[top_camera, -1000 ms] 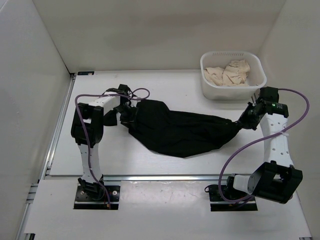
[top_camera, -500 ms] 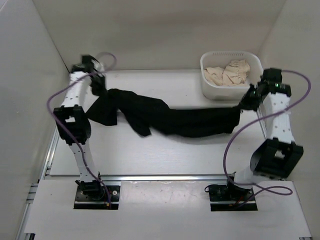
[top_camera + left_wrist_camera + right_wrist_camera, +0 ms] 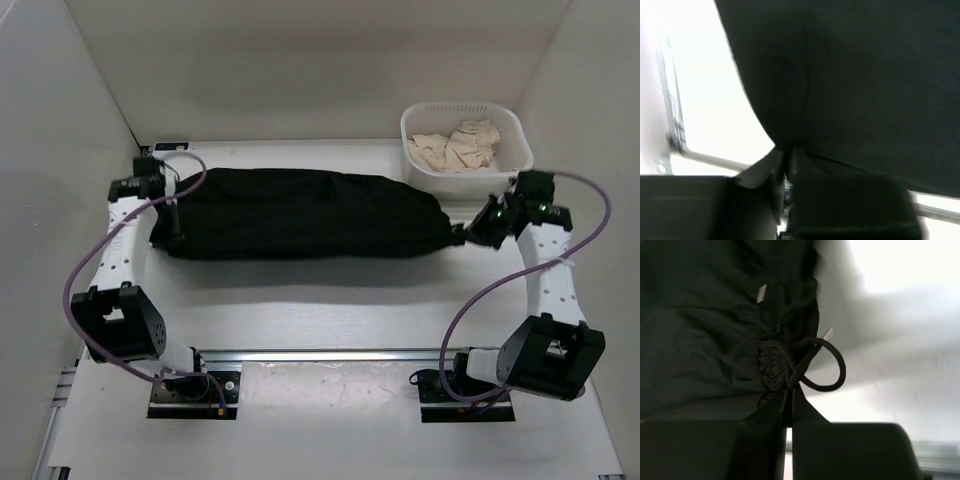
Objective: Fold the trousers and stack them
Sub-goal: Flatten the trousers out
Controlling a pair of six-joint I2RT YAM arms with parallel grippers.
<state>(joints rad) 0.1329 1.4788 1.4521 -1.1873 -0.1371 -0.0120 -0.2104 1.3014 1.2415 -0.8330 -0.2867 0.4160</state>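
Note:
The black trousers (image 3: 300, 213) are stretched out across the table between both arms, nearly flat. My left gripper (image 3: 165, 215) is shut on their left end; in the left wrist view the fabric (image 3: 865, 80) fills the centre and right of the frame and is pinched at my left gripper (image 3: 788, 150). My right gripper (image 3: 470, 233) is shut on the right end. In the right wrist view it (image 3: 789, 390) pinches the gathered waistband (image 3: 772, 365), with a drawstring loop (image 3: 827, 367) hanging beside it.
A white basket (image 3: 416, 172) holding beige cloth (image 3: 458, 146) stands at the back right, just behind the right arm. White walls enclose the table on the left, back and right. A metal rail (image 3: 330, 353) runs along the near edge.
The left arm has pulled the trousers out to the left, from a crumpled, hanging heap into a long spread band. The left arm swung out to the left edge.

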